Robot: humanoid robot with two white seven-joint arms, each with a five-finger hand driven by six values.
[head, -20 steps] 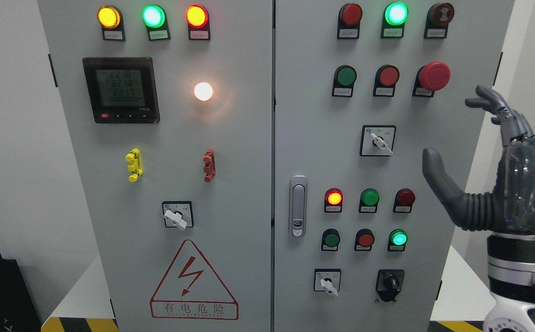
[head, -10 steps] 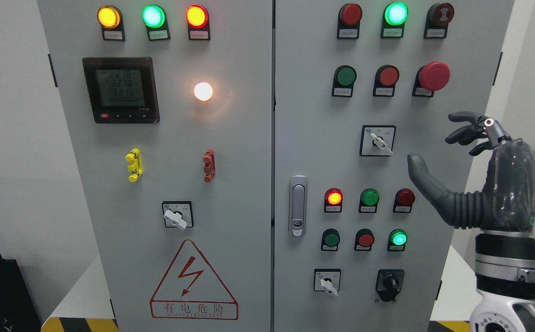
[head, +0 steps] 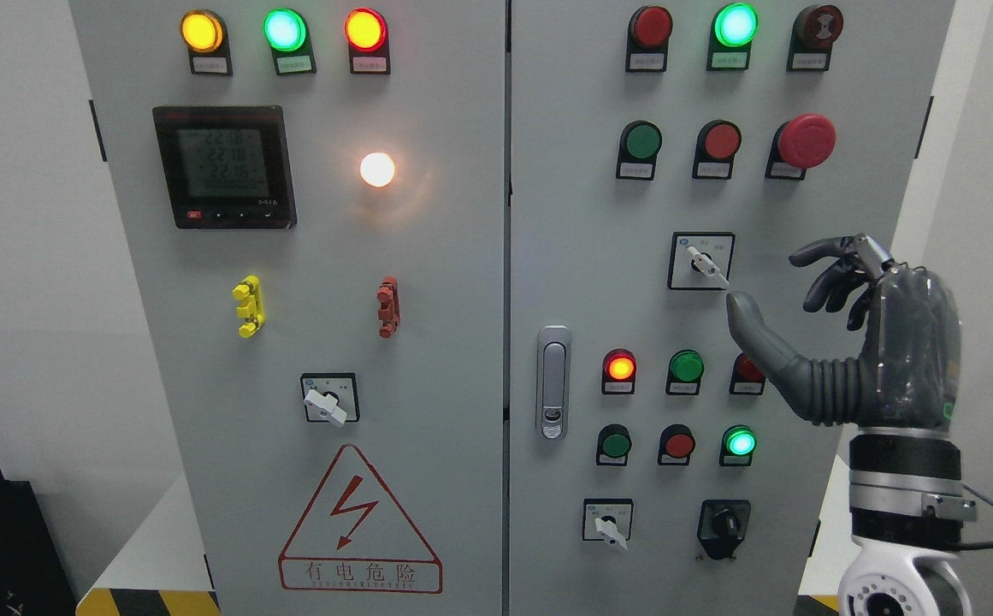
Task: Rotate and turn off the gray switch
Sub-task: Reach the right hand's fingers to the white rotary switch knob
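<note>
The gray rotary switch [head: 706, 264] sits in a black-framed square plate on the right cabinet door, its lever pointing down and to the right. My right hand [head: 774, 282] comes up from the lower right and is just right of the switch, holding nothing. Its thumb [head: 744, 321] stretches toward the lever's lower end, with the tip just below and right of it. The other fingers [head: 825, 257] are bent forward, about level with the switch and apart from it. The left hand is out of view.
Two similar gray switches sit lower: one on the left door [head: 328, 402], one at the bottom right [head: 608, 524] beside a black knob [head: 723, 524]. A red mushroom button [head: 806, 140] is above the hand. My thumb partly covers a red lamp [head: 748, 370]. The door handle [head: 553, 381] is left of the lamps.
My right hand has moved down and to the left toward the gray switch. Its fingers have bent from spread upward to curled forward. The switch lever has not turned.
</note>
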